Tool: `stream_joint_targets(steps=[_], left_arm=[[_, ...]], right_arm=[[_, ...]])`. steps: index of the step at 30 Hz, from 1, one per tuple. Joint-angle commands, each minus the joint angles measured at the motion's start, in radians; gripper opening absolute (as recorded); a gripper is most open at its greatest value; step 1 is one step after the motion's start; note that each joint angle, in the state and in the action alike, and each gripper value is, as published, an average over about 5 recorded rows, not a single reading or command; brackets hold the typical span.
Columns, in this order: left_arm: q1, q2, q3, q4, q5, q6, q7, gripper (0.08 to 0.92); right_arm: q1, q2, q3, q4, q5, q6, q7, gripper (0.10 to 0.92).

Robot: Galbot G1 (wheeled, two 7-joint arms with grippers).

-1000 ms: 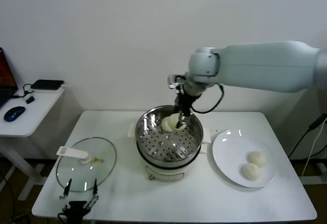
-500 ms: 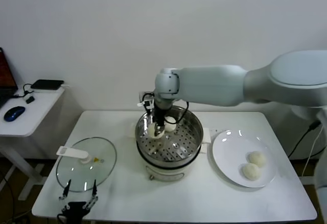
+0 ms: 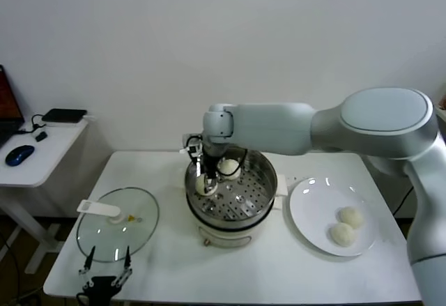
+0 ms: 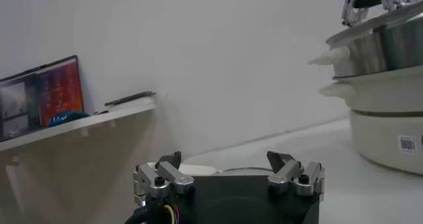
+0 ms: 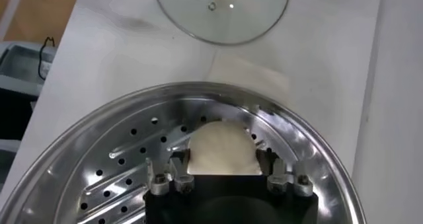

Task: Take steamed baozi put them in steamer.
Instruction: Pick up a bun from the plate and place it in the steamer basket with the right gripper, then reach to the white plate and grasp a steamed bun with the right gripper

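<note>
The steamer [image 3: 270, 180], a shiny perforated basket on a white pot, stands mid-table. My right gripper [image 3: 208, 182] reaches down into its left side, open, with a cream-white steamed baozi [image 3: 201, 185] resting on the perforated bottom between the spread fingers. The right wrist view shows that baozi [image 5: 221, 147] between the jaws of my right gripper [image 5: 221, 159], with slim gaps on both sides, inside the steamer [image 5: 119, 159]. A second baozi [image 3: 228, 169] lies at the basket's back. Two more [image 3: 350, 216] [image 3: 342, 234] sit on the white plate [image 3: 313, 208].
A glass lid [image 3: 117, 224] with a white handle lies front left on the table. My left gripper [image 3: 109, 258] is parked open at the table's front edge, just by the lid. A side desk [image 3: 42, 146] with a mouse stands far left.
My right gripper carried a baozi from the back of the steamer to its left side, lowered it onto the perforated bottom and opened its jaws. The left arm stayed still.
</note>
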Motion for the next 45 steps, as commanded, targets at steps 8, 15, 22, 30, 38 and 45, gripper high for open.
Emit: stream_joint_targets(steps=[8,15,22,30,38,45], left_arm=[[0.018,-0.022,0.002,-0.007,0.003,-0.001,0.000,0.823],[0.014,-0.025,0.011,-0.001,0.010,-0.002,0.000,0.823],[0.006,-0.030,0.014,0.005,0.015,-0.002,-0.001,0.823],[0.002,-0.033,0.011,0.016,0.014,-0.004,-0.002,0.823],[0.002,-0.034,0.006,0.024,0.016,-0.005,-0.002,0.823],[0.000,-0.036,0.004,0.031,0.017,-0.006,-0.003,0.823]], right_arm=[[0.325,-0.316,-0.188,0.156,-0.026,0.239,-0.238,0.822],[0.387,-0.571,-0.331,0.259,-0.162,0.357,-0.270,0.823],[0.319,-0.745,-0.378,0.313,-0.306,0.384,-0.242,0.823],[0.138,-0.851,-0.293,0.334,-0.436,0.336,-0.164,0.823],[-0.072,-0.873,-0.142,0.270,-0.509,0.315,-0.139,0.823],[-0.168,-0.872,-0.077,0.240,-0.541,0.313,-0.132,0.823]])
